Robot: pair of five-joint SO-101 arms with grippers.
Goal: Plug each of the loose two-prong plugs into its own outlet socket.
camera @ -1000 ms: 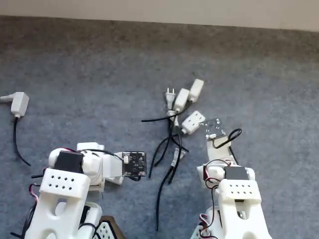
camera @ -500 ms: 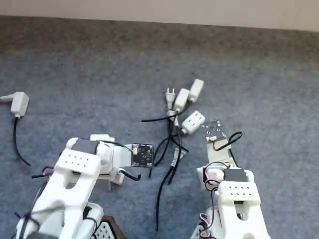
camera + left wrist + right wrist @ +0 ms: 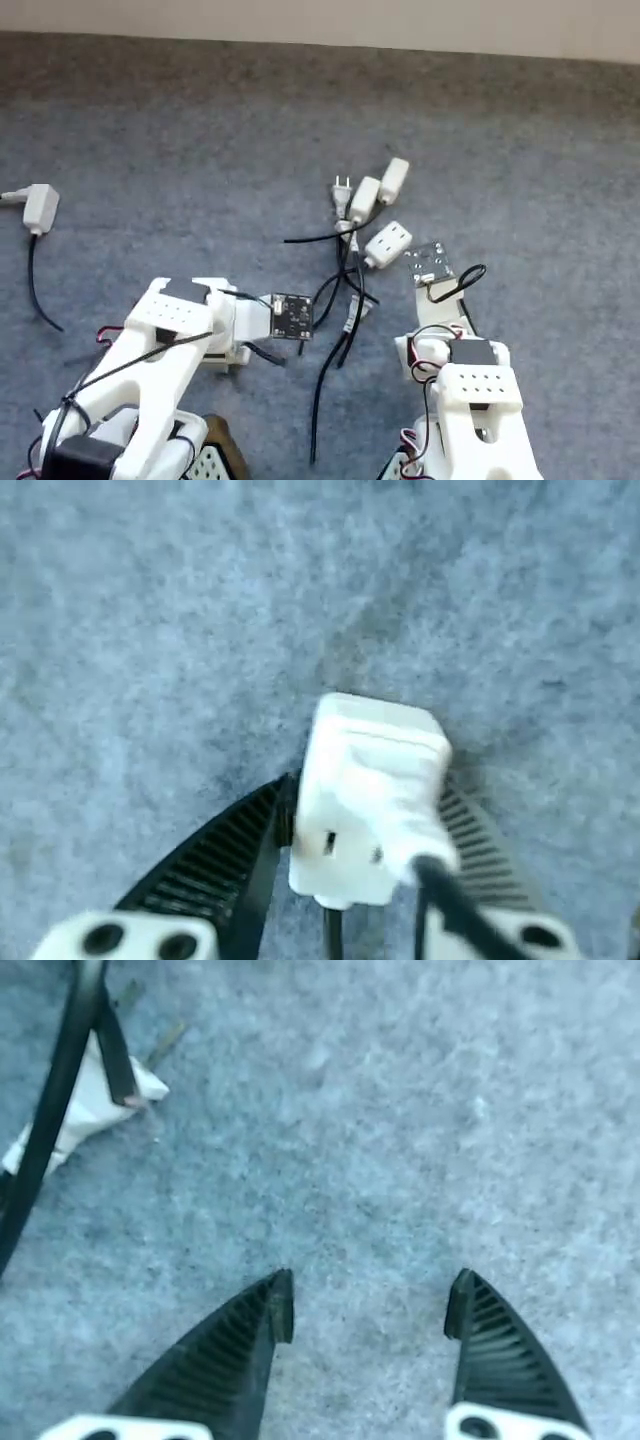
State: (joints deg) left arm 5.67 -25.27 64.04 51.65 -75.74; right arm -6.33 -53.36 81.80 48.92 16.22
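The left hand (image 3: 368, 802) is closing around a white boxy outlet socket on a black cord (image 3: 372, 765), two slots showing, just above the grey carpeted counter (image 3: 200, 130). The right hand (image 3: 371, 1295) hangs released over bare carpet, near a tangle of white plugs and black cords (image 3: 365, 235). Best next: lift the socket with the plug already in it, and set the joined pair aside at the left.

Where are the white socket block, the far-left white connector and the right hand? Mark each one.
white socket block (image 3: 365, 780): left wrist view, on its broad top face.
far-left white connector (image 3: 41, 207): high view, middle of its white body.
right hand (image 3: 370, 1305): right wrist view, midway between its open fingertips.
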